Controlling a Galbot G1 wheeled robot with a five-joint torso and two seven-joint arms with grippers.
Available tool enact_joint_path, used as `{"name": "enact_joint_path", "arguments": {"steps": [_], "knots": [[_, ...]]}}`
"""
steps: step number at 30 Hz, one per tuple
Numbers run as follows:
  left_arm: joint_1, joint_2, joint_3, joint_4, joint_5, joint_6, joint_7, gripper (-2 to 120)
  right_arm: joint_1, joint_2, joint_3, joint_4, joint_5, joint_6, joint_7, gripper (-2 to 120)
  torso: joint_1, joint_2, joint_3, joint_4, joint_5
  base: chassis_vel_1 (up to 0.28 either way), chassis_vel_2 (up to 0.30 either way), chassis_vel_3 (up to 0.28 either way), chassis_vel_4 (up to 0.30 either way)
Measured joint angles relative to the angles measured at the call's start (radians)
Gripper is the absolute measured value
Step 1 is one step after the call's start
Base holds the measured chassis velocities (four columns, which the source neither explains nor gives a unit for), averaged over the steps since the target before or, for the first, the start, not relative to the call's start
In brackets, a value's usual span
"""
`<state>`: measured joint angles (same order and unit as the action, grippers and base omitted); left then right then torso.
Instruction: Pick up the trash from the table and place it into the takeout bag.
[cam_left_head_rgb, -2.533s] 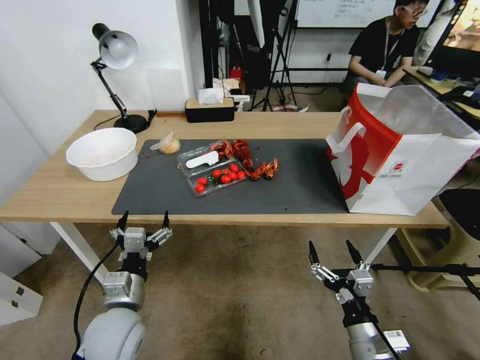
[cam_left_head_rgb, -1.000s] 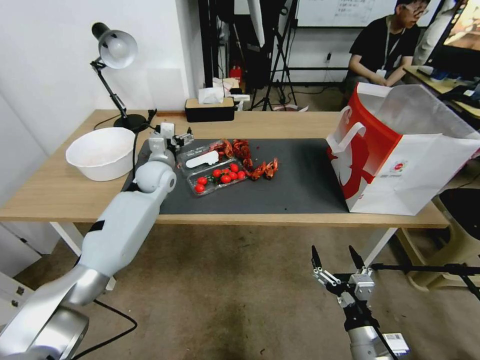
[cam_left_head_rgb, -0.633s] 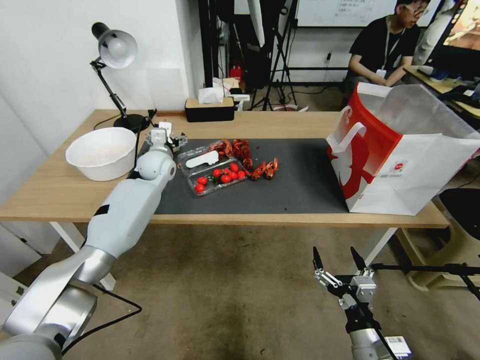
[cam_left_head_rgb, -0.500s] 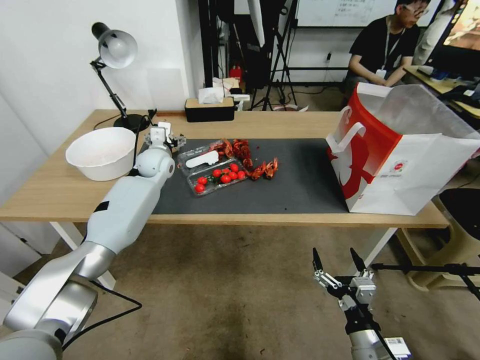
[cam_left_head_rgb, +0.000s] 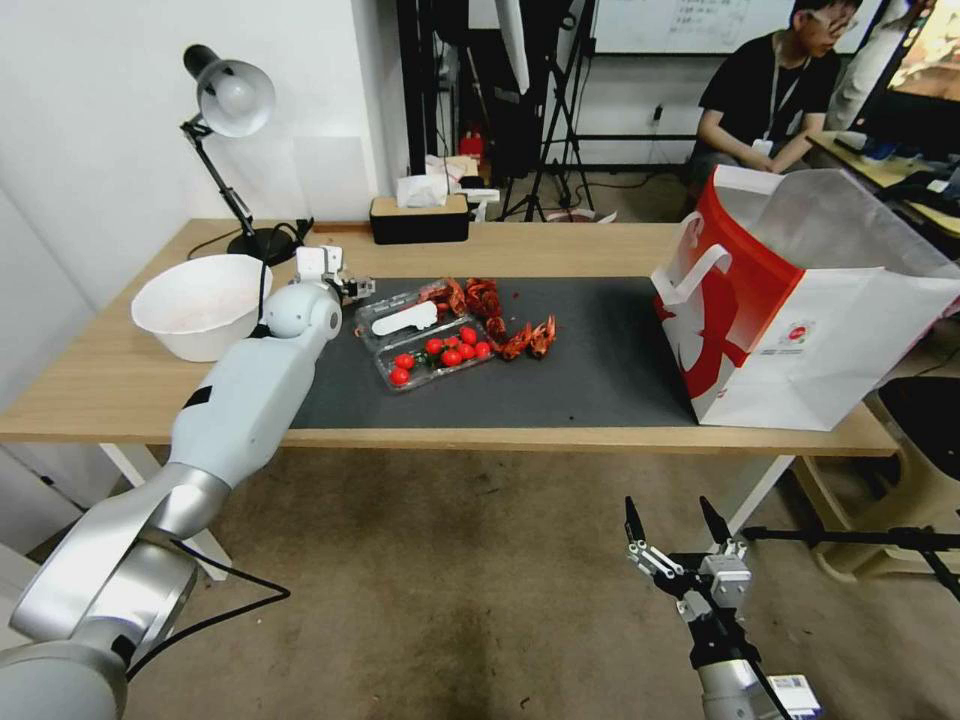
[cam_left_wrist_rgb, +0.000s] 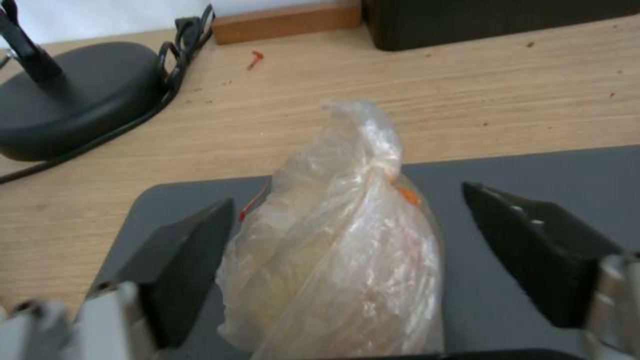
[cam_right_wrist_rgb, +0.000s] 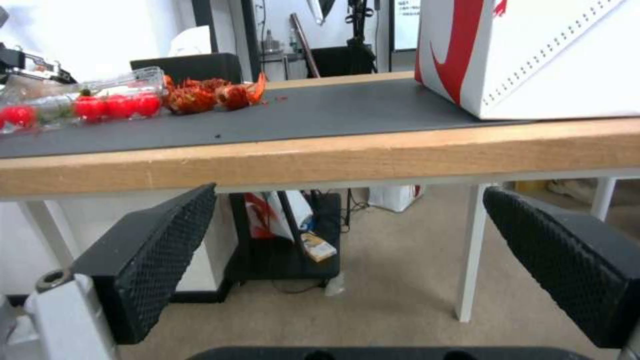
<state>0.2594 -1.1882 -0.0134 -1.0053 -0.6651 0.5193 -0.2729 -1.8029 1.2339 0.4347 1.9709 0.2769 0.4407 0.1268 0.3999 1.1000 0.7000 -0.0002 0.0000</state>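
Left hand (cam_left_wrist_rgb: 347, 260) spread wide at the mat's far-left corner, small clear bag (cam_left_wrist_rgb: 340, 250) already between the pads, nearer one pad, neck pointing to 12 o'clock toward the table's back edge. Takeout bag (cam_left_head_rgb: 800, 300) well apart at 3 o'clock. Right hand (cam_left_head_rgb: 672, 528) wide open, parked below the surface (cam_left_head_rgb: 120, 380)
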Motion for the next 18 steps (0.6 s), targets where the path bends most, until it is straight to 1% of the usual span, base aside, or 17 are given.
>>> {"name": "enact_joint_path", "arguments": {"steps": [1, 2, 3, 5, 6, 8, 9, 11, 12, 13, 14, 15, 16, 17, 18], "knots": [[-0.001, -0.001, 0.0, 0.004, 0.0, 0.003, 0.0, 81, 0.001, 0.0, 0.0, -0.001, 0.0, 0.0, 0.0, 100, 0.0, 0.0, 0.0, 0.0, 0.0, 0.0, 0.0, 0.0, 0.0], [-0.002, -0.001, 0.0, 0.009, 0.001, 0.018, -0.002, 74, 0.002, 0.0, -0.001, -0.003, 0.001, 0.001, 0.001, 100, 0.0, 0.0, 0.0, 0.0001, 0.0, 0.0, 0.0, 0.0, 0.0], [-0.002, -0.001, 0.0, 0.009, 0.001, 0.018, -0.002, 74, 0.002, 0.0, -0.001, -0.003, 0.001, 0.001, 0.001, 100, 0.0, 0.0, 0.0, 0.0001, 0.0, 0.0, 0.0, 0.0, 0.0], [-0.001, 0.002, 0.001, 0.011, 0.003, 0.038, -0.004, 65, 0.003, 0.0, -0.001, -0.003, 0.002, 0.001, 0.001, 100, 0.0, 0.0, 0.0, 0.0001, 0.0001, 0.0, 0.0, 0.0, 0.0], [0.001, 0.005, 0.0, 0.012, 0.004, 0.042, -0.004, 57, 0.004, 0.0, -0.001, -0.003, 0.002, 0.001, 0.002, 100, 0.0, 0.0, 0.0, 0.0001, 0.0002, 0.0, 0.0, 0.0, 0.0], [0.001, 0.006, 0.0, 0.012, 0.004, 0.043, -0.004, 56, 0.004, 0.0, -0.001, -0.003, 0.002, 0.001, 0.002, 100, 0.0, 0.0, 0.0, 0.0, 0.0, 0.0, 0.0, 0.0, 0.0], [0.003, 0.01, -0.002, 0.012, 0.004, 0.044, -0.005, 50, 0.006, -0.001, -0.002, -0.004, 0.003, 0.001, 0.002, 100, 0.0, 0.0, 0.0, 0.0001, 0.0, 0.0, 0.0, 0.0, 0.0], [0.007, 0.016, -0.007, 0.008, 0.004, 0.041, -0.006, 42, 0.007, -0.001, -0.004, -0.004, 0.003, 0.001, 0.002, 100, 0.0, 0.0, 0.0, 0.0001, 0.0, 0.0, 0.0, 0.0, 0.0], [0.007, 0.016, -0.007, 0.008, 0.004, 0.041, -0.006, 42, 0.007, -0.001, -0.004, -0.004, 0.003, 0.001, 0.002, 100, 0.0, 0.0, 0.0, 0.0001, 0.0, 0.0, 0.0, 0.0, 0.0], [0.013, 0.021, -0.01, -0.001, 0.003, 0.035, -0.007, 35, 0.008, -0.001, -0.007, -0.004, 0.003, 0.0, 0.002, 100, 0.0, 0.0, 0.0, 0.0003, -0.0001, 0.0, 0.0, 0.0, 0.0], [0.017, 0.024, -0.013, -0.007, 0.003, 0.027, -0.007, 32, 0.008, -0.001, -0.008, -0.004, 0.003, -0.001, 0.002, 100, 0.0, 0.0, 0.0, 0.0003, -0.0002, 0.0, 0.0, 0.0, 0.0], [0.023, 0.029, -0.014, -0.014, 0.001, -0.004, 0.004, 27, 0.009, -0.001, -0.01, -0.003, 0.003, -0.001, 0.003, 100, 0.0, 0.0, 0.0, 0.0004, -0.0003, 0.0, 0.0, 0.0, 0.0], [0.023, 0.029, -0.014, -0.014, 0.001, -0.004, 0.004, 27, 0.009, -0.001, -0.01, -0.003, 0.003, -0.001, 0.003, 100, 0.0, 0.0, 0.0, 0.0004, -0.0003, 0.0, 0.0, 0.0, 0.0], [0.029, 0.035, -0.013, -0.023, 0.001, -0.049, 0.022, 23, 0.01, -0.001, -0.011, -0.002, 0.003, -0.002, 0.003, 100, 0.0, 0.0, 0.0, 0.0004, -0.0002, 0.0, 0.0, 0.0, 0.0], [0.033, 0.04, -0.012, -0.03, 0.001, -0.079, 0.04, 19, 0.011, -0.001, -0.011, -0.001, 0.002, -0.003, 0.003, 100, 0.0, 0.0, 0.0, 0.0004, -0.0001, 0.0, 0.0, 0.0, 0.0]]}}
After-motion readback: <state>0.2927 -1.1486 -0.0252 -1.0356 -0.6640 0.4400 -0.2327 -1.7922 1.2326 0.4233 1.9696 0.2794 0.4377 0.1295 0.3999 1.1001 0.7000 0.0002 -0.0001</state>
